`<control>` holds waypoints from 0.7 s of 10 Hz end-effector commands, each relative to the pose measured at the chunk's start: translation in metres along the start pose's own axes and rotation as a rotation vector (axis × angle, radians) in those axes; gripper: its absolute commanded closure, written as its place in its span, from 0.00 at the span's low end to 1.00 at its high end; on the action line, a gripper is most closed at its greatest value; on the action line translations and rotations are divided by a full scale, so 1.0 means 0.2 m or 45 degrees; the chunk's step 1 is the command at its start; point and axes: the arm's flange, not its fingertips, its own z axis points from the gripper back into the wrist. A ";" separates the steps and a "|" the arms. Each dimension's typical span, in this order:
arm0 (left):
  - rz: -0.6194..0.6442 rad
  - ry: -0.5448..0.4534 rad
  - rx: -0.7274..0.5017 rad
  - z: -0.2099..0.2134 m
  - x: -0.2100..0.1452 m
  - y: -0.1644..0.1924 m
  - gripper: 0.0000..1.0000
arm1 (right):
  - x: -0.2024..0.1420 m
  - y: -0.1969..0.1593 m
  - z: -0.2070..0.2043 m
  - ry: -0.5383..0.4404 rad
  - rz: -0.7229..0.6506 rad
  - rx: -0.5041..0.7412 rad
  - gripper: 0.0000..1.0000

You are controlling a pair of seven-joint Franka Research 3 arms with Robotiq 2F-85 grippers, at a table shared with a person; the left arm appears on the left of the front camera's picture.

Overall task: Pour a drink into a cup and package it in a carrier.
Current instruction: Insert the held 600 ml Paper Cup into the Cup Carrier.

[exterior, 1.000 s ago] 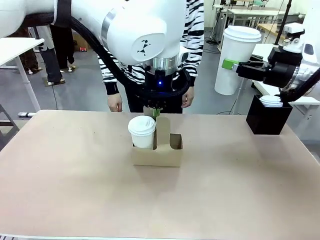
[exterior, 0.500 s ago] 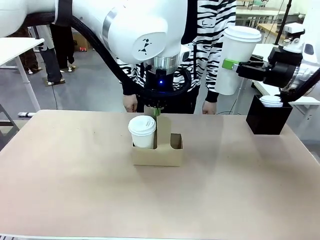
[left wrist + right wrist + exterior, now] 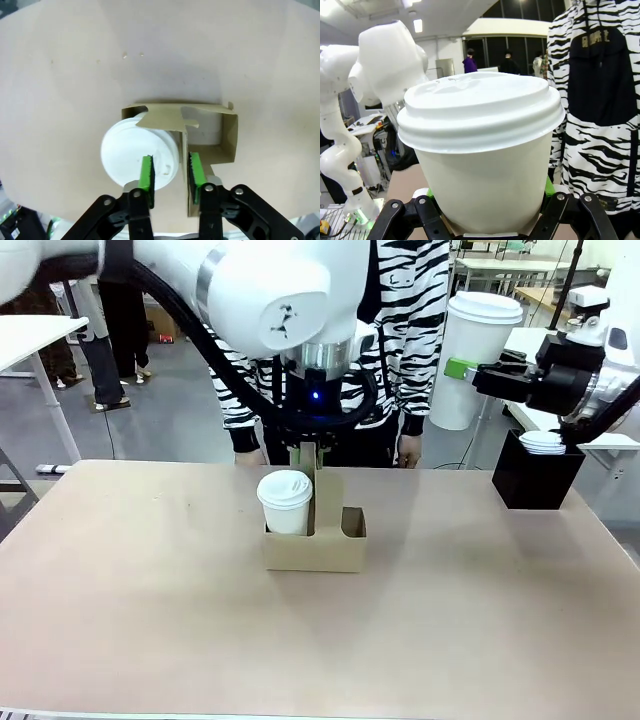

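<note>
White cup (image 3: 480, 350) in right pincer (image 3: 458, 370); black box (image 3: 535, 490) right of carrier (image 3: 315, 550).

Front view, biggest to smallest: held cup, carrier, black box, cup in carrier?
1. the held cup, though nearness to the camera may inflate it.
2. the carrier and the black box, about alike.
3. the cup in carrier.

Left end effector (image 3: 308, 458): front view, shadowed, finger spacing too small to tell
Slotted cup (image 3: 285, 510) contents: hidden by its white lid (image 3: 285, 487)
Right end effector (image 3: 487, 192) pads (image 3: 547, 187): mostly behind the held cup (image 3: 482, 150)
Held cup base: cut by the picture's bottom edge
Black box (image 3: 535, 485), surface's far right edge: white contents (image 3: 543, 443) too small to tell
</note>
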 end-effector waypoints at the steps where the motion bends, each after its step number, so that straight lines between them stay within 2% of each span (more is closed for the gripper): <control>1: -0.086 0.017 -0.070 0.18 -0.02 0.15 0.00 | 0.01 0.00 0.00 -0.020 0.019 0.005 0.19; 2: -0.141 0.035 -0.136 0.28 -0.02 0.21 0.00 | 0.00 0.00 0.00 0.000 0.000 0.000 0.19; 4: -0.257 0.080 -0.297 0.51 -0.02 0.47 0.00 | -0.05 -0.16 -0.14 0.018 -0.022 0.128 0.19; 7: -0.524 0.145 -0.285 0.65 -0.10 0.90 0.00 | -0.17 -0.30 -0.39 0.053 -0.091 0.409 0.19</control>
